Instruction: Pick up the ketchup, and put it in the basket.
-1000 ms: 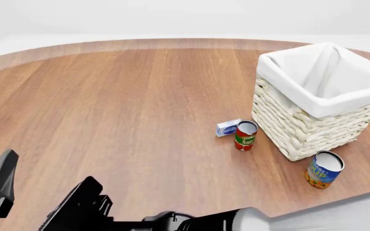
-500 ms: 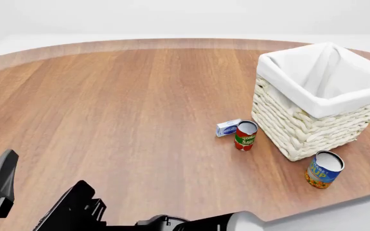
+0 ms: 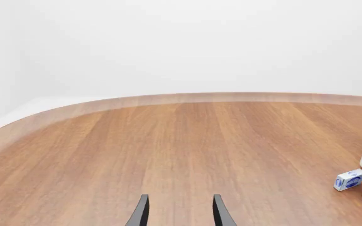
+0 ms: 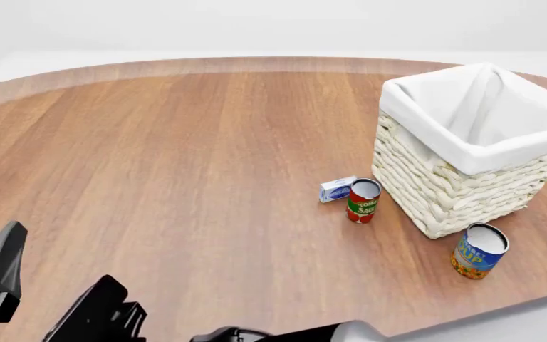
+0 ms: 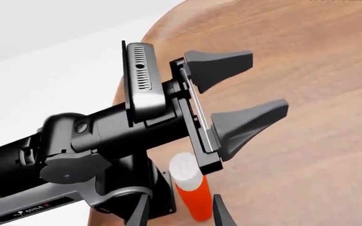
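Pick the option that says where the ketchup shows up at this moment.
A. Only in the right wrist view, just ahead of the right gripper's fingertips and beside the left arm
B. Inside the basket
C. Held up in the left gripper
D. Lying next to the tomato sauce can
A: the ketchup appears only in the right wrist view, upright just beyond the right gripper and close to the left gripper, which is open and empty.

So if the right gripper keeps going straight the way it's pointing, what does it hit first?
Most likely the ketchup, standing just ahead of the right gripper beneath the left gripper. Depth is unclear, so the gap can't be judged.
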Robot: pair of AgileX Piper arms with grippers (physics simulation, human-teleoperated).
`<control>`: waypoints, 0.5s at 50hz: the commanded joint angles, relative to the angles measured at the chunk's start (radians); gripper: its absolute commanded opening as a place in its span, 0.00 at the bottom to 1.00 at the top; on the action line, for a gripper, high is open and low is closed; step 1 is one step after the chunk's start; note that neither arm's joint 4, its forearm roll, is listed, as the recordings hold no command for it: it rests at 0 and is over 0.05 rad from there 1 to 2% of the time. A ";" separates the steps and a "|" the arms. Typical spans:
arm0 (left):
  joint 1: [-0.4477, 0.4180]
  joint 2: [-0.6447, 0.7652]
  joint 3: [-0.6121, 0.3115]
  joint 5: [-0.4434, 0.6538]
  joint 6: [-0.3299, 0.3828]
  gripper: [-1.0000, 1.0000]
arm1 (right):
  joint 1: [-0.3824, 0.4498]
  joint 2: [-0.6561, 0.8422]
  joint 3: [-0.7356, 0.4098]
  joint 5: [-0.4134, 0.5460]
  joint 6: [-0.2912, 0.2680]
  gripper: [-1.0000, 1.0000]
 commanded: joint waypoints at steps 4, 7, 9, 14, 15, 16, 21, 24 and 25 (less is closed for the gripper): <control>0.000 0.000 0.000 0.000 0.000 1.00 | 0.014 0.014 -0.029 0.021 -0.009 1.00; 0.000 0.000 0.000 0.000 0.000 1.00 | 0.014 0.020 -0.037 0.027 -0.013 1.00; 0.000 0.000 0.000 0.000 0.000 1.00 | 0.012 0.027 -0.041 0.027 -0.015 1.00; 0.000 0.000 0.000 0.000 0.000 1.00 | 0.009 0.038 -0.049 0.032 -0.014 1.00; 0.000 0.000 0.000 0.000 0.000 1.00 | 0.011 0.043 -0.053 0.033 -0.015 1.00; 0.000 0.000 0.000 0.000 0.000 1.00 | 0.011 0.043 -0.053 0.033 -0.015 1.00; 0.000 0.000 0.000 0.000 0.000 1.00 | 0.010 0.059 -0.063 0.035 -0.018 1.00; 0.000 0.000 0.000 0.000 0.000 1.00 | 0.010 0.066 -0.071 0.038 -0.019 1.00; 0.000 0.000 0.000 0.000 0.000 1.00 | 0.009 0.068 -0.073 0.038 -0.019 1.00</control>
